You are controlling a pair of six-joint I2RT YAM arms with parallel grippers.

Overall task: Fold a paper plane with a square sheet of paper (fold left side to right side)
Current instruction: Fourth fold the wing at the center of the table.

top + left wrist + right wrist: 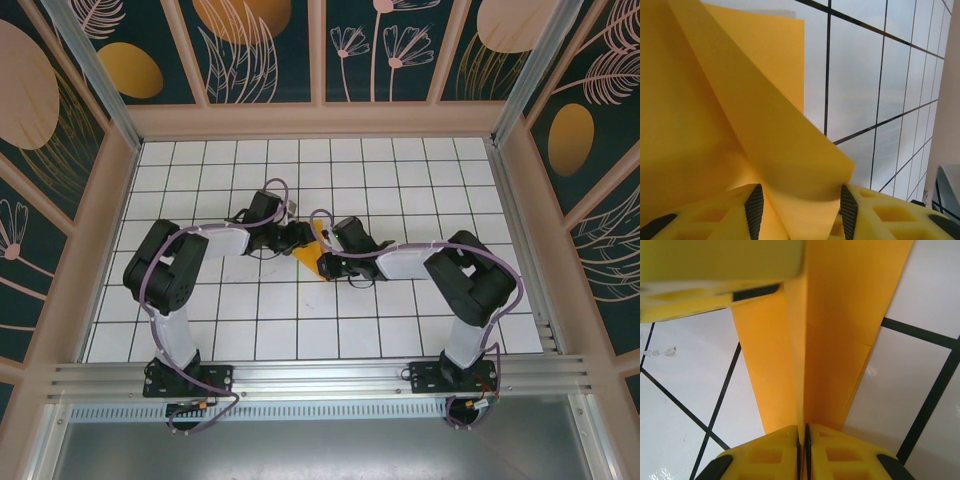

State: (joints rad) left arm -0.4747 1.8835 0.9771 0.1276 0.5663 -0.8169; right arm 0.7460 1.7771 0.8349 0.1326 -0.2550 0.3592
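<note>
Top external. Both arm bases sat at the near edge of the white tiled tabletop [400,320], elbows out, forearms converging on the middle. Between them lay the orange-yellow paper sheet [312,260], mostly hidden by the wrists. The visible piece narrowed toward the near side, long axis roughly far-to-near. Left gripper [298,240] sat at its far-left side and right gripper [338,264] at its near-right side, the two close together. Bare tiles lay all round and the patterned walls stood well apart, so there was ample room to swing.

Left wrist. Yellow fingers [754,210] with black pads stood apart, straddling a raised flap of the paper sheet [715,130]. Left gripper [800,212] was not clamped, as a gap showed on both sides of the flap. The flap rose up and to the left, away from the gripper, and its free straight edge faced right over open tiles.

Right wrist. Right gripper [802,450] was pinched tight on an upright ridge of the paper sheet [840,340], with no gap between the pads. The ridge ran straight ahead from the jaws. Across the top left was a blurred yellow finger [715,260], by my reading the left gripper's.

Judgement: the right gripper anchors the fold line, and the left must carry its flap rightward across the ridge.
</note>
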